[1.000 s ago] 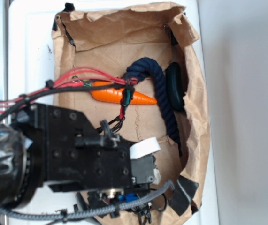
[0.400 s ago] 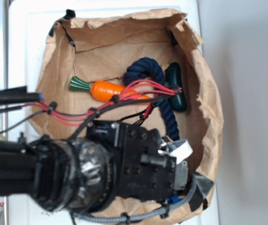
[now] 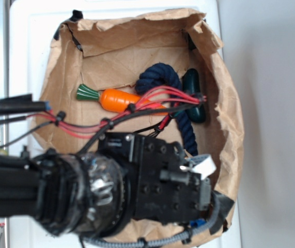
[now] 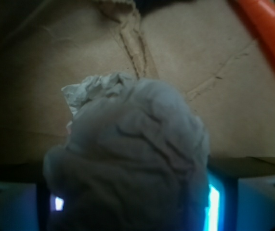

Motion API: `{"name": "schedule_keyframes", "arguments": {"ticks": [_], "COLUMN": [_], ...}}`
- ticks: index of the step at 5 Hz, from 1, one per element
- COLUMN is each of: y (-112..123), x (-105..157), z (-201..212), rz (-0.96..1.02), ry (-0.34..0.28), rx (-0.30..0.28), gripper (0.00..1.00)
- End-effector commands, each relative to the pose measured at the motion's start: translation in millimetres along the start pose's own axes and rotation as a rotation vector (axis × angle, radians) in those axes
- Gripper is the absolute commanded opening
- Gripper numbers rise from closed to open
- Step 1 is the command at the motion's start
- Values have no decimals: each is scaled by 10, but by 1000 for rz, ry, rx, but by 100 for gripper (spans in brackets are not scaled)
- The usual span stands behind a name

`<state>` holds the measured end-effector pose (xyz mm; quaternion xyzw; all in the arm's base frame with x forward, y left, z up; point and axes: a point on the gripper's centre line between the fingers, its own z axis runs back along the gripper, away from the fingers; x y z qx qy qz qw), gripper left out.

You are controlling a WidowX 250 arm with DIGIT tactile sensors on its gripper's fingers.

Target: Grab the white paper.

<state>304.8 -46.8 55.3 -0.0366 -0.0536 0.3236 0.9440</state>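
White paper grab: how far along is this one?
Done: the gripper is down inside the brown bag, and in the wrist view the white paper sits right between its jaws. In hand: closing on the wad; whether it is gripped cannot be told. Left: a confirmed grip and lift.

Your arm (image 3: 85, 191) was black, blocky metal studded with round screws, its rear joint wrapped in a glossy, crinkled black cover. A bundle of red wires (image 3: 157, 98) and black cables (image 3: 80, 139) ran along the top, cinched with black ties. You had a white tab (image 3: 201, 166) at the front and a grey braided hose (image 3: 137, 242) beneath.
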Motion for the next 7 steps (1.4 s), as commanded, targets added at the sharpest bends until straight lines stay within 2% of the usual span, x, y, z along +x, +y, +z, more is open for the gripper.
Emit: {"name": "schedule_keyframes", "arguments": {"ticks": [1, 2, 3, 4, 5, 6, 7], "y": [231, 420, 599, 720, 835, 817, 555], "x": [442, 437, 332, 313, 286, 123, 67], "z": [724, 1018, 1218, 1379, 1502, 1379, 1192], "rz": [145, 160, 185, 175, 162, 141, 152], "ry": [-130, -111, -140, -186, -154, -227, -391], "rx": [29, 115, 105, 40, -8, -8, 81], "gripper": [0, 0, 0, 0, 0, 0, 0]}}
